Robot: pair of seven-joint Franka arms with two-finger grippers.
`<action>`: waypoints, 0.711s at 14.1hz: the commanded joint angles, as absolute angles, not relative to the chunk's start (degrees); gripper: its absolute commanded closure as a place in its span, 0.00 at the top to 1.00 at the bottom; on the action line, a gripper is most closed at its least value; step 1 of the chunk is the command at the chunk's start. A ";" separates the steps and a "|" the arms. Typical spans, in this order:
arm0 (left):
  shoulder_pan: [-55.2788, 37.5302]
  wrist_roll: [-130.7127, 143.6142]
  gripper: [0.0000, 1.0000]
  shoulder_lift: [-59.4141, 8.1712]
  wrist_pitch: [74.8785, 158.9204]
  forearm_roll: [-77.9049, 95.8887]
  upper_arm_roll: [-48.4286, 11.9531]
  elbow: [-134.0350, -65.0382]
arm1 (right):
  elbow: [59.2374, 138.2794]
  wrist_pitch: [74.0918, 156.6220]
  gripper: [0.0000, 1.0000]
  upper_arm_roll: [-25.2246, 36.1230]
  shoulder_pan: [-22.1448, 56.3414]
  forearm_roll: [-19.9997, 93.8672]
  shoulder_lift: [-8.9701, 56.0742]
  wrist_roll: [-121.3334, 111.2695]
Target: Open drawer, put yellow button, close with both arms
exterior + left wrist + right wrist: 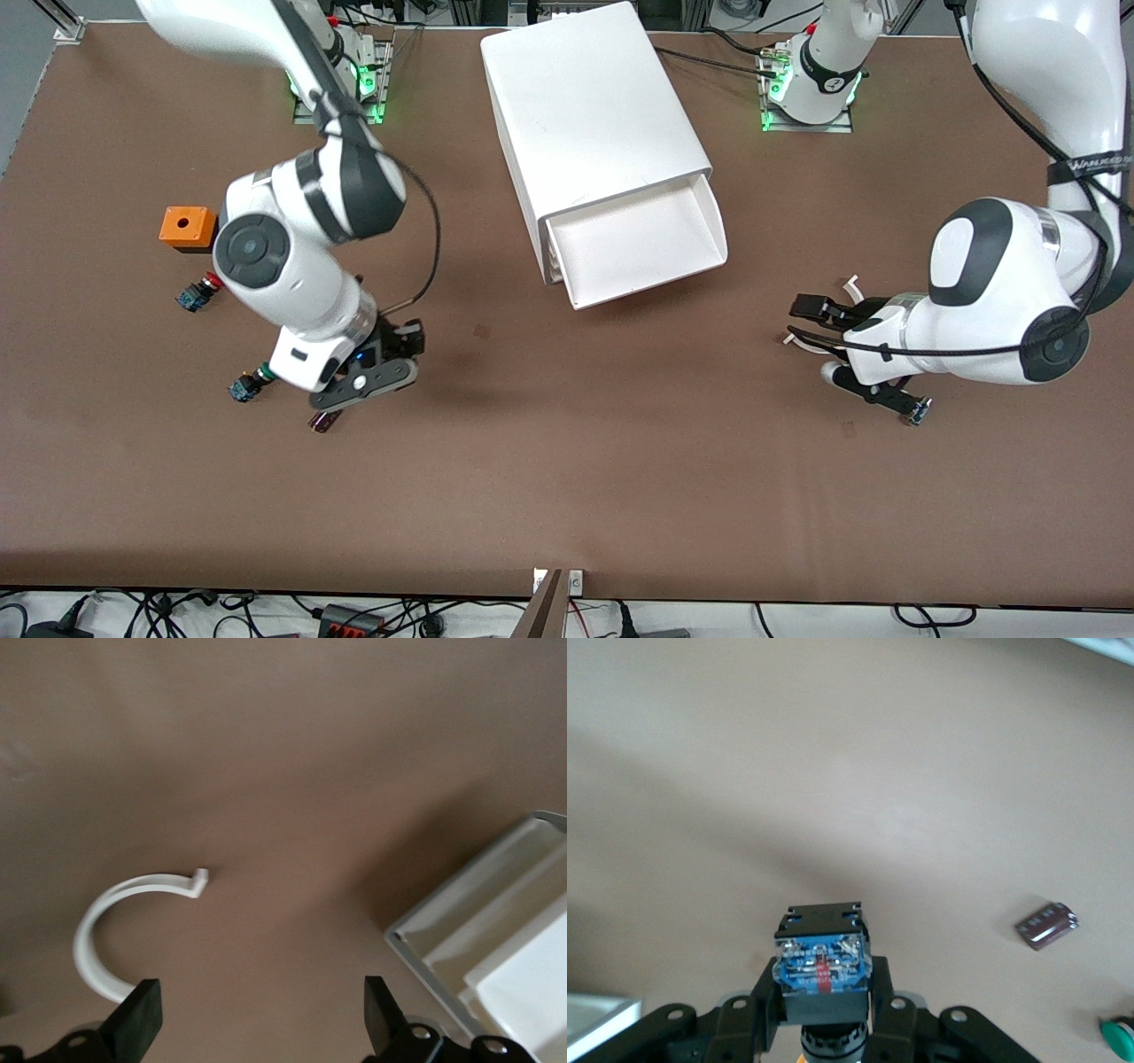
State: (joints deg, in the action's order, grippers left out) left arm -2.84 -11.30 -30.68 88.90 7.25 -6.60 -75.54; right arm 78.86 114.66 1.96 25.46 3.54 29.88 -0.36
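My right gripper (368, 377) (822, 990) is shut on the yellow button (822, 955). The right wrist view shows its black-blue body between the fingers (764, 994) and a trace of orange cap below. In the front view the button is hidden under the hand, which is over the table at the right arm's end. The uppermost drawer (716, 232) stands pulled out of the white cabinet (585, 115) and looks empty. It also shows in the left wrist view (461, 948). My left gripper (824, 341) (261, 1019) is open and empty, over the table at the left arm's end.
A green-capped switch (246, 385) (1121, 1036) and a small brown part (322, 422) (1046, 926) lie by the right gripper. A red-capped switch (197, 294) and an orange box (188, 228) lie farther from the camera. A white curved clip lies by the left gripper.
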 commanded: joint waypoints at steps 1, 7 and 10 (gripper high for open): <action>-3.43 -9.67 1.00 -28.05 87.89 -0.85 -6.68 -71.99 | 76.29 109.00 0.00 2.29 29.52 4.22 25.33 0.52; -0.79 -9.49 1.00 -25.84 88.85 -5.44 -5.71 -62.68 | 65.40 103.36 0.00 2.20 35.49 6.33 27.67 13.51; -1.14 -9.49 1.00 -25.75 89.47 -7.63 -5.80 -62.49 | 62.50 105.54 0.00 2.29 40.50 6.15 31.10 20.98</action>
